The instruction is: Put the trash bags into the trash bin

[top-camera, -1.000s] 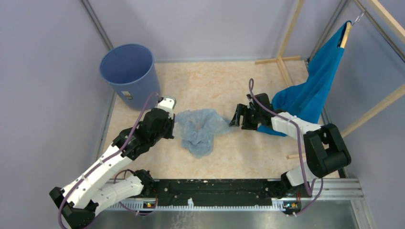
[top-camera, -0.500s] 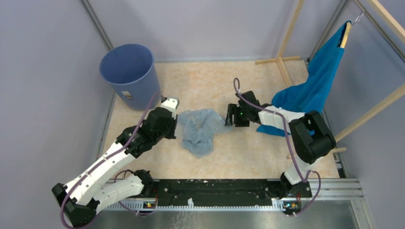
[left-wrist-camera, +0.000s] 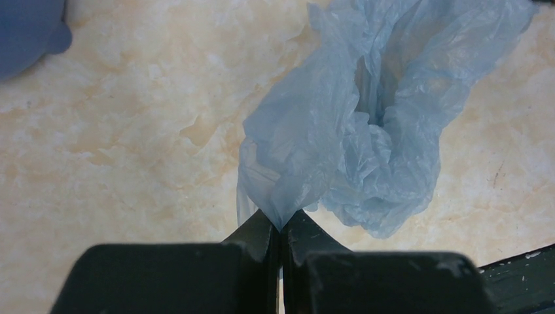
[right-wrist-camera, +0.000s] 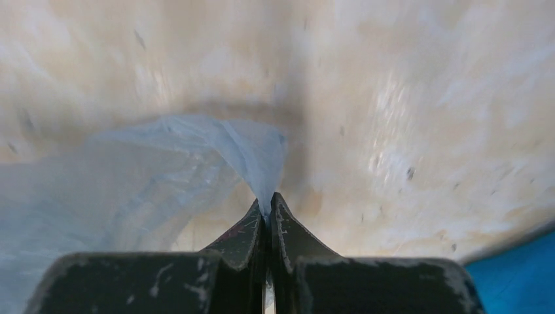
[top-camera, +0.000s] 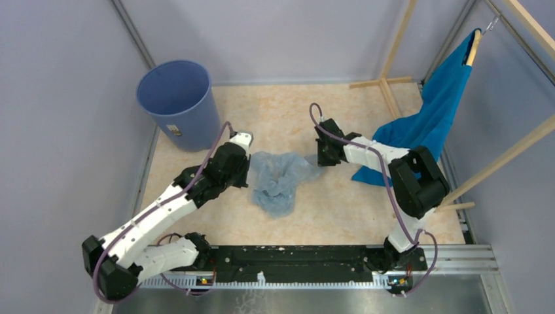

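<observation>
Trash bags (top-camera: 280,180): thin, translucent pale-blue film, crinkled all over, bunched into a loose heap with a hollow fold near the middle. Lying on the table between the two grippers, a narrower tail trailing toward the right gripper.

Left gripper (left-wrist-camera: 281,226): matte black fingers, wedge-shaped, pressed flat together on a pointed corner of the film at the heap's left side. Film fanning out wide from that pinch, away from the fingertips.

Right gripper (right-wrist-camera: 267,208): black fingers with pale scuffs, likewise closed tight on a thin tip of film at the heap's right side. Film drawn up into a small peak at the pinch; wrist view blurred, finer detail hard to read.

Trash bin (top-camera: 180,103): round blue plastic, smooth, tapering downward, upright with open mouth, small pale label low on the side. Standing at the far-left corner, beyond the left gripper and apart from the bags.

Table (top-camera: 288,111): hard surface, mottled cream and beige like marble, flecked with small dark specks.

Cloth (top-camera: 429,118): opaque teal-blue fabric, hung from a wooden hanger (top-camera: 472,47) at the far right, lower end draped down behind the right arm.
</observation>
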Robot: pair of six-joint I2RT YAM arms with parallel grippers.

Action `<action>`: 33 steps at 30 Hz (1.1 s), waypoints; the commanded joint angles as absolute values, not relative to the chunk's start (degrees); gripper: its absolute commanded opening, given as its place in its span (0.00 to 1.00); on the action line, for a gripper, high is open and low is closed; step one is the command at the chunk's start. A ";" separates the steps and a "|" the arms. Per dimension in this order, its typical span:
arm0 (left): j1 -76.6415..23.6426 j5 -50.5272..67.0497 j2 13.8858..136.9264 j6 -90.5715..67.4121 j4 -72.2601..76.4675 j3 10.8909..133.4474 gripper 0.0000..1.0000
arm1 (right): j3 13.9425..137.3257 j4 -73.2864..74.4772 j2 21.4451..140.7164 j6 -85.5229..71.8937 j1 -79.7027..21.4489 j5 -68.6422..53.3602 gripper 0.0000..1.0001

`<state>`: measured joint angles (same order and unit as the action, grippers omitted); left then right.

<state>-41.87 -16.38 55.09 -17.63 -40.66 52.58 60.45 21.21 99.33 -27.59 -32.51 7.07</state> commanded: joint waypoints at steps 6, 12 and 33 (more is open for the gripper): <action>-36.11 -11.57 87.58 -15.15 -45.23 96.00 0.00 | 99.39 41.59 104.15 -27.67 -21.06 9.24 0.00; -36.03 6.88 83.60 -11.87 -31.21 125.40 0.00 | 117.84 26.05 84.11 -16.92 -22.79 -6.30 0.00; -33.32 5.80 74.41 -19.06 -27.18 94.66 0.00 | 89.84 20.16 69.73 -11.60 -29.24 -3.57 0.00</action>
